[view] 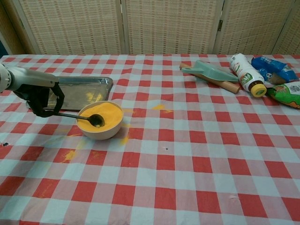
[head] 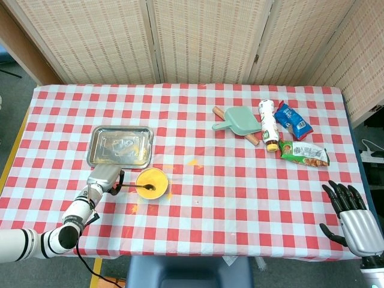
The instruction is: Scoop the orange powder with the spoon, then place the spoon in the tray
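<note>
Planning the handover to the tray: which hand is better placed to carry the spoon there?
The left hand: it already holds the spoon, whose tip sits in the bowl beside the tray. The right hand is open at the table's near right corner.

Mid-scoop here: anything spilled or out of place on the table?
Yes. Orange powder lies on the cloth outside the bowl: a patch beyond it, a streak at its base and a smear nearer the camera. Traces also dust the tray. The bottle lies on its side.

Left hand (view: 41, 98) clenched; right hand (head: 354, 219) splayed.
</note>
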